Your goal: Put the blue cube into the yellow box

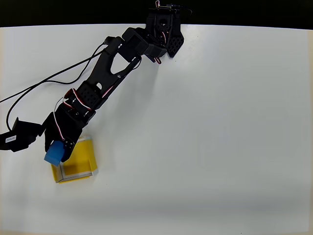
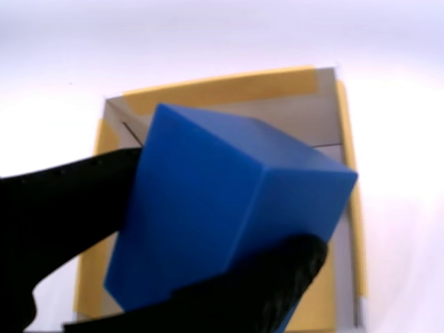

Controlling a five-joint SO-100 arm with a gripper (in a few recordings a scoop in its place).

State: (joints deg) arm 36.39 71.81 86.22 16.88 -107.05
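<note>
The yellow box sits on the white surface and serves as the landmark here. In the overhead view the black arm reaches down from the far edge of the surface toward the box, and its hand is over the box's left wall. The hand is clenched on the blue cube, which overlaps that left wall, partly over the box and partly outside it.

In the wrist view the blue cube is tilted, one corner edge turned toward the camera, with a black finger pressed to its left face and another against its lower right. Behind it lies the yellow box, its far wall and pale inner sides showing around the cube. The cube looks raised above the box floor; whether it touches the wall cannot be told.

A black cable trails across the surface beyond the box, from the arm to the left edge of the picture.
</note>
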